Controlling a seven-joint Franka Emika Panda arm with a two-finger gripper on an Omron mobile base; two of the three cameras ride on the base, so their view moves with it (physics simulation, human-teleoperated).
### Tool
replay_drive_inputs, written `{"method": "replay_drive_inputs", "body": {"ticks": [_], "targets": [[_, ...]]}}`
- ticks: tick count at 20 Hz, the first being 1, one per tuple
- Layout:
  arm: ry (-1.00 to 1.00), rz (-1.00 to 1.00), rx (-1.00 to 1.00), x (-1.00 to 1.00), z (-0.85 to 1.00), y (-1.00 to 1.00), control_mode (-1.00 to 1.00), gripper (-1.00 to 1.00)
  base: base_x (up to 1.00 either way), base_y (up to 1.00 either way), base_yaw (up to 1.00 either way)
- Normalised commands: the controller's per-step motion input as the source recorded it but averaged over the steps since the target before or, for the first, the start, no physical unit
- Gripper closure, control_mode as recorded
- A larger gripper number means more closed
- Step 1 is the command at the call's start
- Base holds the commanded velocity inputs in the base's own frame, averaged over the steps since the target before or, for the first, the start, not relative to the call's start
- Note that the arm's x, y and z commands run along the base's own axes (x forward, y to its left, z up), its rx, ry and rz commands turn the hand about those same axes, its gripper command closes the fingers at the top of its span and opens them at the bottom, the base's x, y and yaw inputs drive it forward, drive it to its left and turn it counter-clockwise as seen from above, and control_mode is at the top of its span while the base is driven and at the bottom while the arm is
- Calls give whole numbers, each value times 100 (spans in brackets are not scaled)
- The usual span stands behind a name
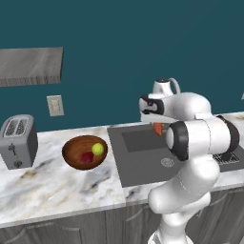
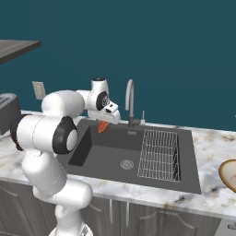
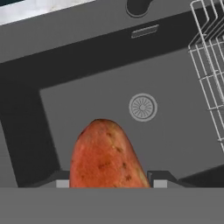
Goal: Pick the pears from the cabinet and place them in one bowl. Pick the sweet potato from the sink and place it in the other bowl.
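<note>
You have the sweet potato [image 3: 106,155] pinched between the jaws of the gripper [image 2: 103,125], which is closed onto it and held above the sink [image 2: 106,154], clear of the basin floor. In the hand view the tuber sits at 6 o'clock, with the drain at 12 o'clock from it and the wire rack [image 3: 210,57] at 2 o'clock. Both pears are done: the dark red pear [image 1: 86,157] and the yellow-green pear [image 1: 97,148] lie together in the dark wooden bowl [image 1: 72,153] on the tabletop [image 1: 43,183], beside the toaster [image 1: 18,141].

So you are on the last leg, carrying the tuber. In the right base view the tan bowl [image 2: 227,174] peeks in at 3 o'clock, on the far side of the rack. Your next move calls for a lift high enough to clear the sink edge and the tap [image 2: 130,103], then a long sweep towards that bowl; the base may need to drive.
</note>
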Motion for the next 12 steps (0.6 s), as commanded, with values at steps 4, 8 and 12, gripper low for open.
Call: {"method": "replay_drive_inputs", "body": {"ticks": [4, 8, 12], "targets": [[0, 0, 0, -67, 46, 7, -100, 100, 0, 0, 0], [0, 0, 0, -66, 58, 12, -100, 100, 0, 0, 0], [-1, 0, 0, -67, 59, 16, -100, 100, 0, 0, 0]]}}
